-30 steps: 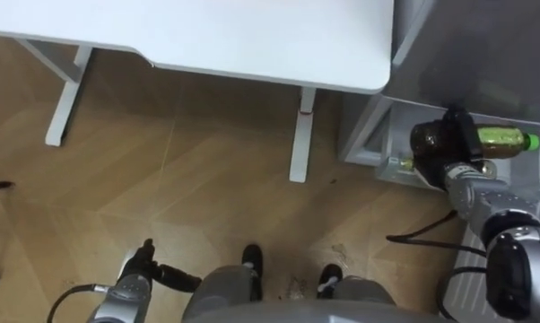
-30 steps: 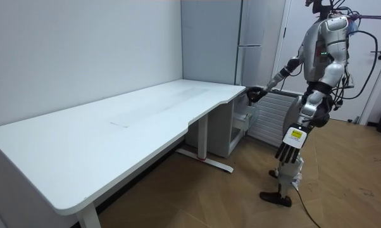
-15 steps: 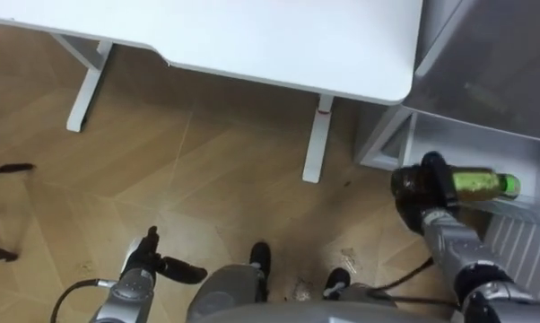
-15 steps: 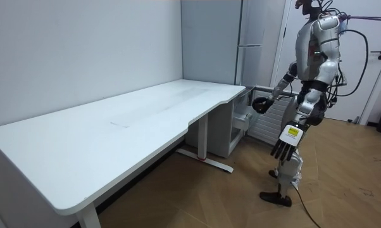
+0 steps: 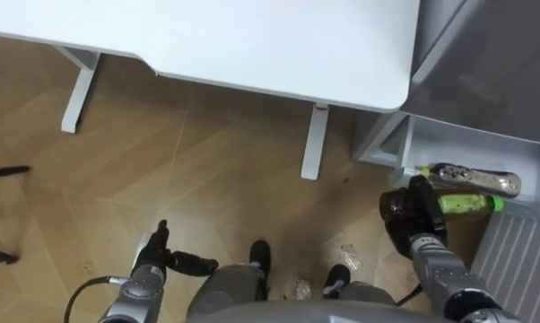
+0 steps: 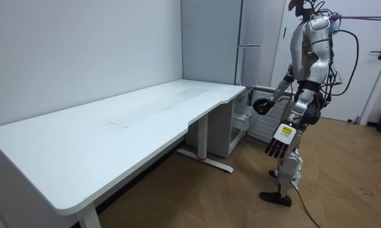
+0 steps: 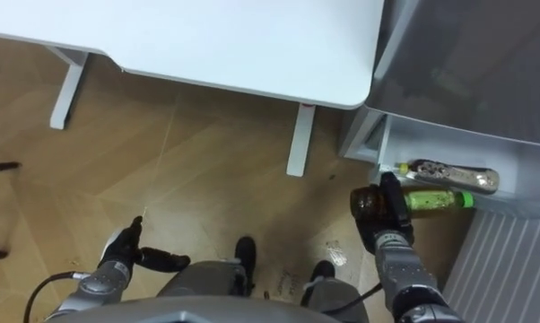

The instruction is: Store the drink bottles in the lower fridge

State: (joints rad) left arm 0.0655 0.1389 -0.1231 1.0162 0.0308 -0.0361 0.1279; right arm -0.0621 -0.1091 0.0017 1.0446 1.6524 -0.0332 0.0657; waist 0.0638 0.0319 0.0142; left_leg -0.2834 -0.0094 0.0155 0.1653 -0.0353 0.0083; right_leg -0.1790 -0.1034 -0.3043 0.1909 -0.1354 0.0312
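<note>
- Green-labelled drink bottle (image 5: 467, 205) is clasped in the right hand (image 5: 422, 208), whose fingers curl round its darker base end, at the near side of the open lower fridge drawer (image 5: 485, 152).
- Its long axis runs sideways along the drawer's front, cap toward the robot's right.
- Whether it already rests on the drawer floor I cannot tell.
- A second bottle (image 5: 472, 178) lies inside the drawer just beyond, parallel, with its yellow cap leftward.
- Left hand (image 5: 155, 260) hangs loose-fingered, well away from the drawer.

Silver arms — black left robot hand (image 5: 155, 258).
</note>
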